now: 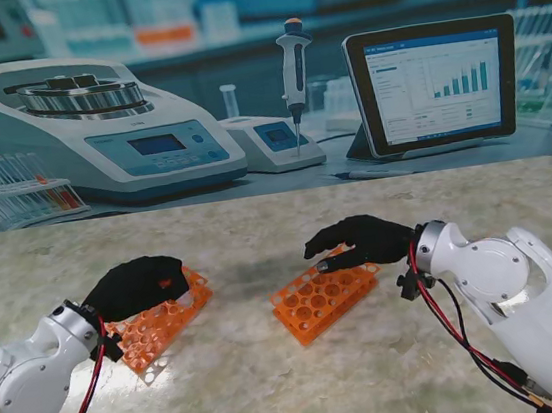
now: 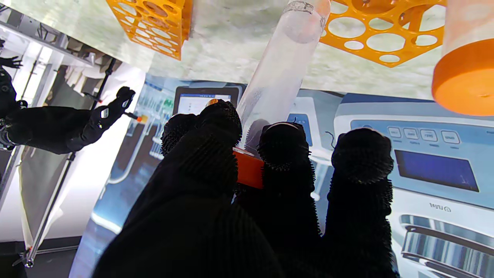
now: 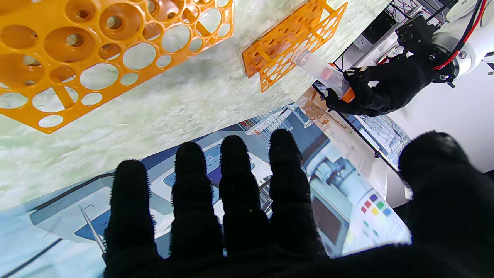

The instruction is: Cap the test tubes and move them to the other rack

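Test tube, capped, pinched in our left hand over the 9 o'clock rack; right hand spread, transfer pending.

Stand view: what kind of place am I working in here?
Looks like a mock lab bench: a marble-patterned table with two orange tube racks. The centrifuge, pipette and tablet behind appear to be a printed backdrop, not real equipment.
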Controlling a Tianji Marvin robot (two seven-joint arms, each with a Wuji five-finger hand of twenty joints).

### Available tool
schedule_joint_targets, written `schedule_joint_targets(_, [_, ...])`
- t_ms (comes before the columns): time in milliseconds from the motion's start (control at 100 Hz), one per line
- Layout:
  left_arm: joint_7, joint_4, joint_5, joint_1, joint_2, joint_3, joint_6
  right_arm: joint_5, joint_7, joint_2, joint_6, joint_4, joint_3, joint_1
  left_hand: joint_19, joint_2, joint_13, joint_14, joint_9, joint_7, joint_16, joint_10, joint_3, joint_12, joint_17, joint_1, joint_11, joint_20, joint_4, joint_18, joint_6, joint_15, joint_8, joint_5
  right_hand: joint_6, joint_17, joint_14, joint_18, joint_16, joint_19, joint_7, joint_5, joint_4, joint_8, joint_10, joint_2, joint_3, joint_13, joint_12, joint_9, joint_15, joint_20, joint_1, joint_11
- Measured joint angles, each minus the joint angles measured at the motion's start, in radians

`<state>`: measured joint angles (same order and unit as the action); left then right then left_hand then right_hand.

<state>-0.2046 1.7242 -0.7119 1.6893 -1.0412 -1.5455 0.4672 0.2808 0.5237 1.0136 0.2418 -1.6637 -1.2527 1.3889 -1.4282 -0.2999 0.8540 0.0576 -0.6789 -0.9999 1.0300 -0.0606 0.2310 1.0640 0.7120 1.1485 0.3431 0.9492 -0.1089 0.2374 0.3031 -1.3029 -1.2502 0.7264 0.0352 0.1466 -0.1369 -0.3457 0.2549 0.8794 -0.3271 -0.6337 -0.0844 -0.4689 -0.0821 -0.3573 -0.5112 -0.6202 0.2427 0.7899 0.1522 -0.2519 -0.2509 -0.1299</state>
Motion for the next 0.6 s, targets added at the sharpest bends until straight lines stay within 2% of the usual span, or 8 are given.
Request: schedule_joint_targets(600, [0.024,-0.051,-0.009,-0.017,-0.001,0.009,-0.014,0.003,-0.004,0.000,0.001,-0.002,-0.001,0.007,0.000,0.000,0.000,-0.002,0.000,-0.006,0.009,-0.001,0.002,0.000,-0.010,0.000,0.000,0.002,0.000,0.003,0.000,0.000,0.000,0.000,0.000,0.000,0.000,0.000,0.000,-0.001,0.000,-0.001,0.000,0.000,0.000,0.000,0.000,0.000,0.000,0.000,0.000,0.000,0.000,0.000])
